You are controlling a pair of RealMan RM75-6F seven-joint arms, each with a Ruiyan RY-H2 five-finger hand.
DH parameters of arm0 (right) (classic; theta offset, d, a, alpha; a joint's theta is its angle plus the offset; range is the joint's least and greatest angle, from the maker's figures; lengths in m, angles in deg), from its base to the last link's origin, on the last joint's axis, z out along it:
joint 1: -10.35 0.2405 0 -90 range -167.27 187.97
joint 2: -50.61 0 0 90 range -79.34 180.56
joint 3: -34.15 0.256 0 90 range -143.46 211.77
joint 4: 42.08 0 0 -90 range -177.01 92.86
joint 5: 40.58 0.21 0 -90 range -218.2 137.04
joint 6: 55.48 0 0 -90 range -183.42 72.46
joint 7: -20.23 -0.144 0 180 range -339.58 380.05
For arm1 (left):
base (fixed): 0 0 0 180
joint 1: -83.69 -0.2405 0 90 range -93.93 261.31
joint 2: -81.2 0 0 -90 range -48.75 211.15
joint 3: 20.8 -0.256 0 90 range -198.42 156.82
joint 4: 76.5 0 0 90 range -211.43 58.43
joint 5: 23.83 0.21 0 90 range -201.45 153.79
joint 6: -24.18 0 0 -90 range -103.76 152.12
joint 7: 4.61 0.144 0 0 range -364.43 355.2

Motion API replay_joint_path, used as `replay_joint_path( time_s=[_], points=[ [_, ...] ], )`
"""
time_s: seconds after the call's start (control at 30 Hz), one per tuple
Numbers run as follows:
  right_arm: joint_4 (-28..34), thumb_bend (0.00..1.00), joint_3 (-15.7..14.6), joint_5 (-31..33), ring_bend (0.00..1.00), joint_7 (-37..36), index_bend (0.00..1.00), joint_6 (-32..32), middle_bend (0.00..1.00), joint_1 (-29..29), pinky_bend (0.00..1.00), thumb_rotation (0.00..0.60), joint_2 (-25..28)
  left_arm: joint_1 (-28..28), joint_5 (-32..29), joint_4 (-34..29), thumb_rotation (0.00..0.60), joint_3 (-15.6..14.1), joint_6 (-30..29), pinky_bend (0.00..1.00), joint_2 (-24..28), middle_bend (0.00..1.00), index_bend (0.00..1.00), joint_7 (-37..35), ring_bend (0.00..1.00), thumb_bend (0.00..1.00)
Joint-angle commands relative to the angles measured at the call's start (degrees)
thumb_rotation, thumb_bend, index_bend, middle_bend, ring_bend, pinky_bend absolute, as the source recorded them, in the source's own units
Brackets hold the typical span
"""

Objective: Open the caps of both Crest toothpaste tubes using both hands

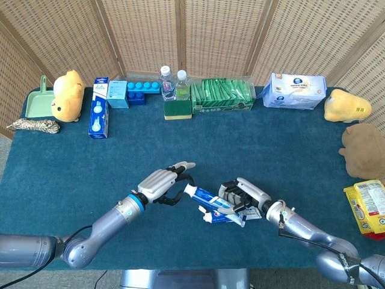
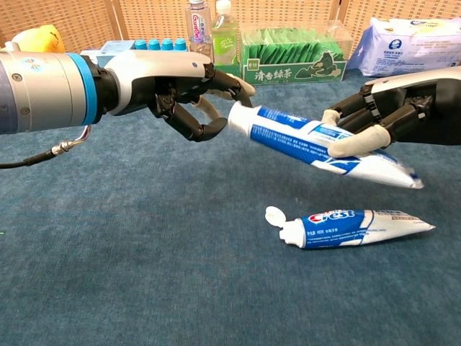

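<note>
The raised toothpaste tube (image 2: 324, 143) is held in the air above the blue cloth (image 2: 144, 274), tilted, with its cap end pointing to the left hand and its flat crimped end lower at the right. The right hand (image 2: 392, 115) grips this tube around its middle, with the fingers (image 2: 356, 142) wrapped over the blue and white body. In the head view the same tube (image 1: 207, 197) shows between the 2 hands, near the front edge of the table.

The left hand (image 2: 184, 90) is at the cap end of the tube. Its fingertips (image 2: 216, 128) are curled close around the white cap (image 2: 238, 114) and seem to touch it, but I cannot tell if they really pinch it. In the head view this hand (image 1: 161, 182) lies just left of the tube.

The second Crest tube (image 2: 356, 226) lies flat on the cloth just below the held one. Its flip cap (image 2: 274, 214) is already open and stands up at the left end.

At the far edge of the table stand 2 bottles (image 1: 173, 83), a green packet box (image 1: 221, 95), a blue light bulb box (image 1: 99, 115) and a yellow plush toy (image 1: 66, 95).
</note>
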Motion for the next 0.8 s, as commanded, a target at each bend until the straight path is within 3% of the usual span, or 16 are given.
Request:
replay_joint_path(
  time_s=[0.03, 0.3, 0.5, 0.8],
  points=[
    [-0.2, 0.47, -0.4, -0.4, 0.65, -0.1, 0.89, 0.0, 0.70, 0.2, 0.76, 0.600, 0.1, 0.1, -0.1, 0.0, 0.600, 0.0, 0.0, 0.15, 0.1, 0.07, 0.33, -0.1, 0.00, 0.60],
    [-0.6, 0.47, -1.2, -0.9, 0.66, -0.7, 0.89, 0.7, 0.70, 0.6, 0.77, 0.600, 0.1, 0.3, 0.1, 0.1, 0.600, -0.2, 0.4, 0.15, 0.0, 0.07, 0.32, -0.6, 0.00, 0.61],
    [-0.6, 0.48, -1.1, -0.3, 0.66, -1.0, 0.89, 1.4, 0.69, 0.9, 0.77, 0.600, 0.3, 0.2, 0.2, -0.2, 0.600, -0.5, 1.0, 0.13, 0.4, 0.04, 0.27, -1.3, 0.00, 0.49],
    [0.1, 0.47, -2.4, -0.6, 0.66, 0.0, 0.89, 1.6, 0.69, 1.4, 0.77, 0.600, 0.4, 0.2, 0.7, -0.1, 0.600, -0.4, 0.5, 0.13, -0.2, 0.05, 0.29, -1.9, 0.00, 0.48]
  ],
)
